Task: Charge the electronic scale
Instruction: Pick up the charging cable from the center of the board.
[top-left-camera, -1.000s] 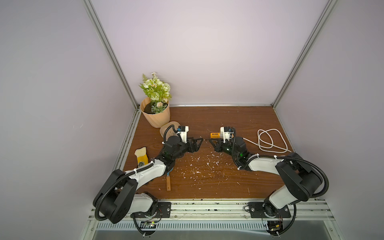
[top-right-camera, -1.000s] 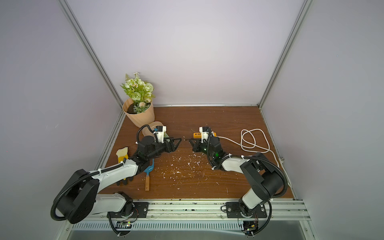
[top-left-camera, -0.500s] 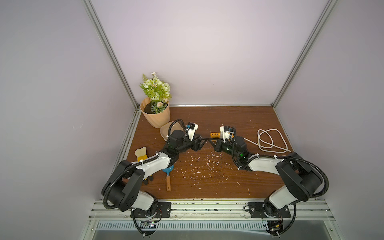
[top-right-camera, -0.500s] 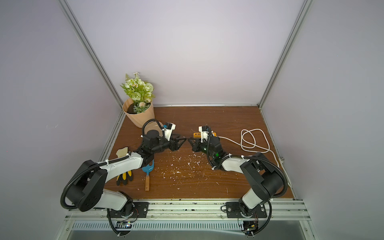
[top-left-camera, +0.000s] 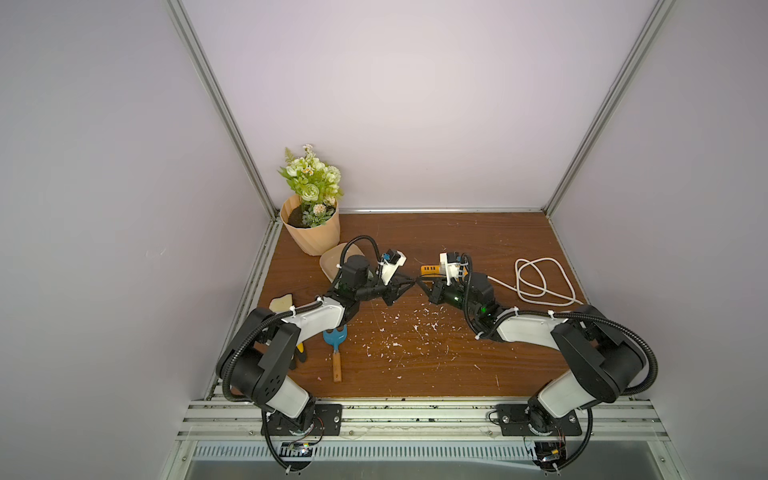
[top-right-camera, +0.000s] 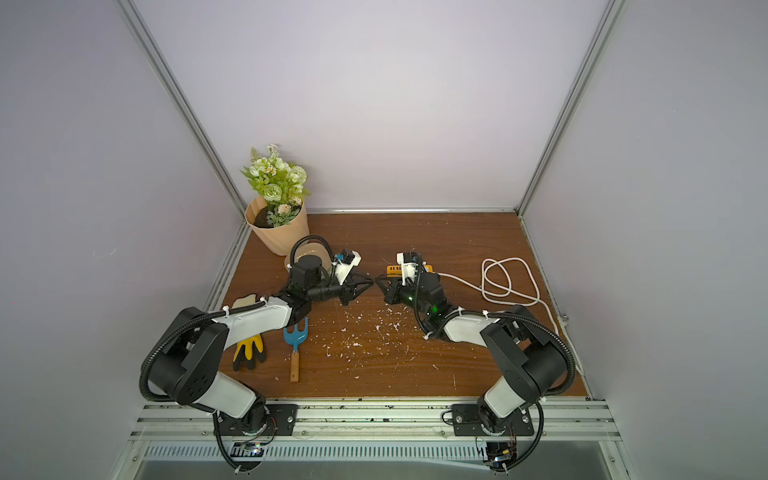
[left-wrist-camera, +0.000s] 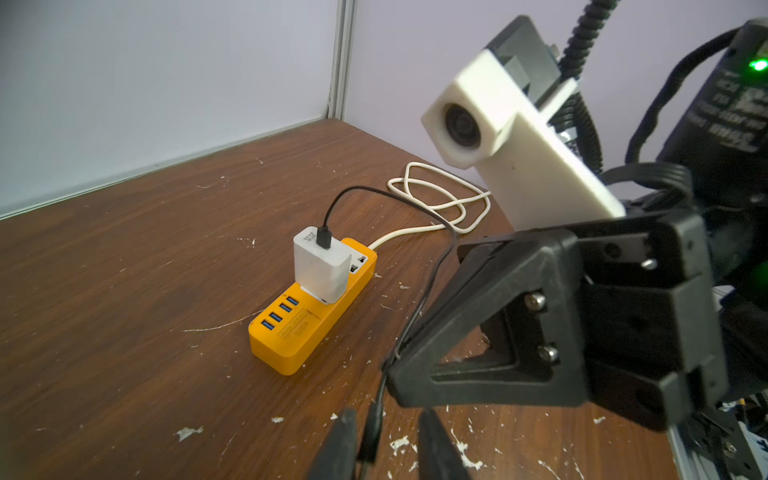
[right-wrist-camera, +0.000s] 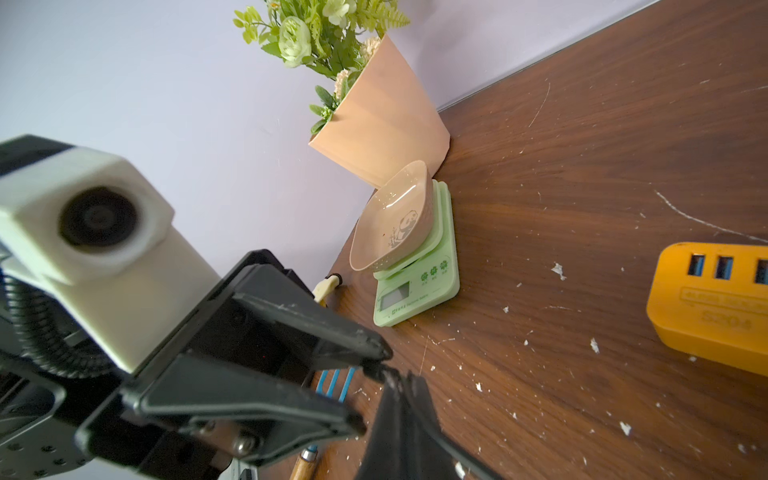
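Our left claw (left-wrist-camera: 387, 432) has swung inward and narrowed (slim gaps remain) around the black cable (left-wrist-camera: 432, 266) that our right claw (left-wrist-camera: 395, 370) pinches; the electronic scale (right-wrist-camera: 419, 286) sits on the table (right-wrist-camera: 582, 166), touching the flowerpot (right-wrist-camera: 382, 124).

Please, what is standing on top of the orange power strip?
A white cube charger sits on the orange power strip, with a black cable plugged into its top. The socket beneath the charger is covered, so it cannot be seen.
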